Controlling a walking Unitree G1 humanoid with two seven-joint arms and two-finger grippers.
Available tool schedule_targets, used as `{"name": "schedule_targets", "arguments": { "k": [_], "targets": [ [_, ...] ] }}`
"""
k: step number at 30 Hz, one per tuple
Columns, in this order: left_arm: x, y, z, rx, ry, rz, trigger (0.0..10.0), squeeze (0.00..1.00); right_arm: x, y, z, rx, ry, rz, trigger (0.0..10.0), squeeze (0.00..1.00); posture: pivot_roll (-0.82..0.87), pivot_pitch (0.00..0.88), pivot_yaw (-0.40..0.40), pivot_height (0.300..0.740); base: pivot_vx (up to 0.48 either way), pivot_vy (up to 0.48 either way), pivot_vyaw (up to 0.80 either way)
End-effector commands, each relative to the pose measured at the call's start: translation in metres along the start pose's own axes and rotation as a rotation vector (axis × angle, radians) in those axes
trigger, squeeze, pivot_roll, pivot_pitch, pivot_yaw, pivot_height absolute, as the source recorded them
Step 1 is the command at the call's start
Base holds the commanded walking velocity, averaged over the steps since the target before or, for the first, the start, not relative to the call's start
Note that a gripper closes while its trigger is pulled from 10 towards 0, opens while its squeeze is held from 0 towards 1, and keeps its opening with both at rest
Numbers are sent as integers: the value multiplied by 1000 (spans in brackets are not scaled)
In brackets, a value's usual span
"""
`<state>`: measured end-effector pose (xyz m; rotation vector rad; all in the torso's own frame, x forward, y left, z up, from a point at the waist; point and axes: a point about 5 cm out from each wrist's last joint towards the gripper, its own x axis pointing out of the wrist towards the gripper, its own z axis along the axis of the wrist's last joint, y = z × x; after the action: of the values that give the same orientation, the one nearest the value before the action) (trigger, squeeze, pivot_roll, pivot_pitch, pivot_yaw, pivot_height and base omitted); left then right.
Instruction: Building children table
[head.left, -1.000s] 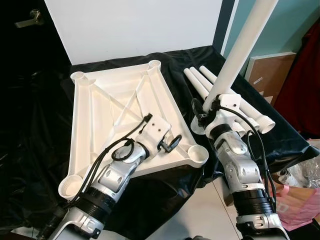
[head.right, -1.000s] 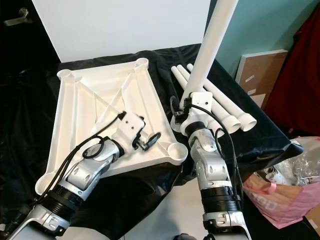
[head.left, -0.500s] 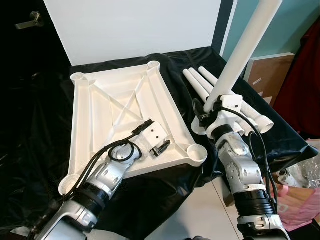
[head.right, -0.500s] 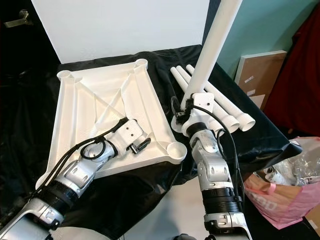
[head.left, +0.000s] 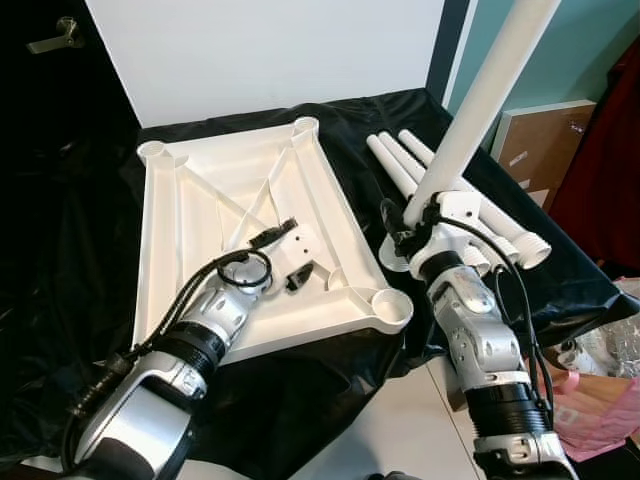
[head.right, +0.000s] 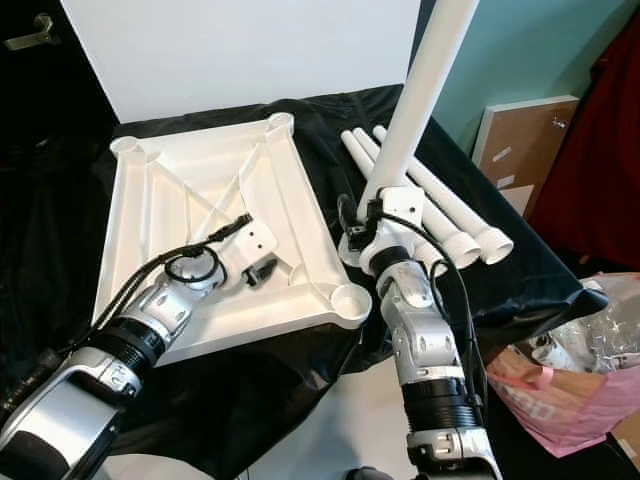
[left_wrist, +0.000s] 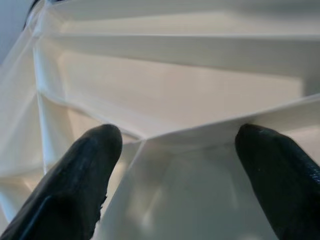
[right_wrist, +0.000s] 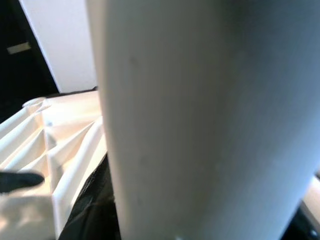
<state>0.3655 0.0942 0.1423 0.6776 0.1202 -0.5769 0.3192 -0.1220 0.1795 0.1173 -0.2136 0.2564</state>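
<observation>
The white table top (head.left: 180, 230) lies upside down on a black cloth, ribs facing up. My left gripper (head.left: 297, 278) is open and low inside it. In the left wrist view its two black fingertips (left_wrist: 75, 185) straddle a raised rib (left_wrist: 200, 132). My right gripper (head.left: 420, 215) is shut on a long white table leg (head.left: 480, 100), held upright and tilted slightly right, just right of the top's near right corner socket (head.left: 391, 303). That leg (right_wrist: 210, 120) is close up in the right wrist view. Three more legs (head.left: 400, 165) lie on the cloth behind my right arm.
A white board (head.left: 270, 50) leans on the wall behind the table top. A cardboard panel (head.left: 540, 140) stands at the right, and a pink bag (head.left: 600, 400) sits on the floor at the lower right. The cloth's front edge drops off just below the table top.
My left gripper has moved from near the front right corner socket back toward the middle of the table top and down over a rib. The right gripper and leg have barely moved.
</observation>
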Motion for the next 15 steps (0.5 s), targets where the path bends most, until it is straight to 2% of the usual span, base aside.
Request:
{"name": "schedule_targets", "arguments": {
  "k": [1,2,3,4,5,6,7,8,12,15],
  "targets": [
    [-2,10,11,-62,-76,162,10000,0,-2,4,1,-13,-15,25,10000,0,-71,69,15,740,0,0,0],
    [-6,8,18,-153,-154,120,10000,0,-6,4,-2,-17,-7,34,10000,0,-72,73,15,740,0,0,0],
    [-9,7,23,-204,-207,93,10000,0,-9,4,-4,-19,-3,41,10000,0,-73,76,16,740,0,0,0],
    [-9,7,23,-204,-207,93,10000,0,-9,4,-4,-19,-3,41,10000,0,-73,76,16,740,0,0,0],
    [-13,3,25,-238,-242,59,10000,0,-14,4,-6,-25,2,53,10000,0,-70,81,14,740,0,0,0],
    [-13,3,25,-238,-242,59,10000,0,-14,4,-6,-25,2,53,10000,0,-70,81,14,740,0,0,0],
    [-22,-6,29,-268,-303,-3,10000,0,-22,5,-9,-24,7,82,10000,0,-63,85,9,740,0,0,0],
    [-25,-9,31,-275,-323,-28,10000,0,-24,5,-9,-23,8,92,10000,0,-63,85,9,740,0,0,0],
    [-31,-16,33,-293,-359,-80,10000,0,-28,5,-10,-18,7,103,10000,0,-59,85,5,740,0,0,0],
    [-37,-30,32,-281,-375,-165,10000,0,-29,2,-10,-17,4,101,10000,0,-55,86,0,740,0,0,0]
  ]
}}
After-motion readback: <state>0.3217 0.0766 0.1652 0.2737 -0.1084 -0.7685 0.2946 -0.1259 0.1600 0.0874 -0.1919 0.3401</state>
